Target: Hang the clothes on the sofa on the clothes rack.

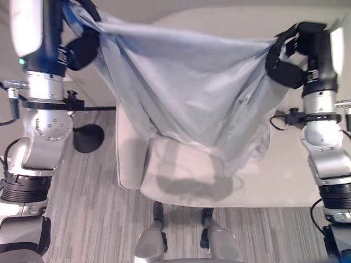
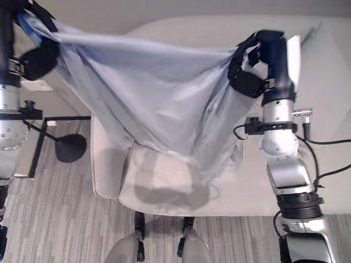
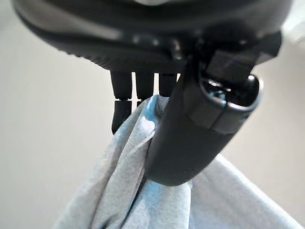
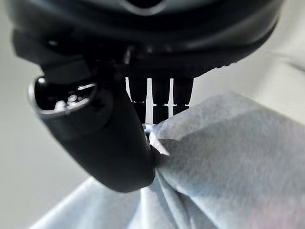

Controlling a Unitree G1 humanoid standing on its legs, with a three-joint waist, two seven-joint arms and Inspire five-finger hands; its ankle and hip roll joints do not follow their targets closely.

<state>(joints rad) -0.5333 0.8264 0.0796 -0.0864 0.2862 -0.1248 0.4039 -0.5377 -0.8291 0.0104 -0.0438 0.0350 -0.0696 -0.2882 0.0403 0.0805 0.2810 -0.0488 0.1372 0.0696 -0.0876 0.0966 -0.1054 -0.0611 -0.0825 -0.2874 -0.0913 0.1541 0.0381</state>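
Both hands are pinching the pale blue shirt [image 1: 186, 93]: left hand [image 1: 82, 48] at about 10 o'clock, right hand [image 1: 285, 63] at 2, thumbs and fingers clamped on bunched cloth, so it hangs spread over the beige sofa [image 1: 285, 170]. I'd keep the top edge taut and level while carrying it to the rack. Fabric looks thin, soft and creased, sagging into a droopy V.

Stuff you can't really see here

The shirt [image 1: 186, 93] covers most of the sofa [image 1: 296, 181] back; the rack base [image 1: 88, 137] is cut short.
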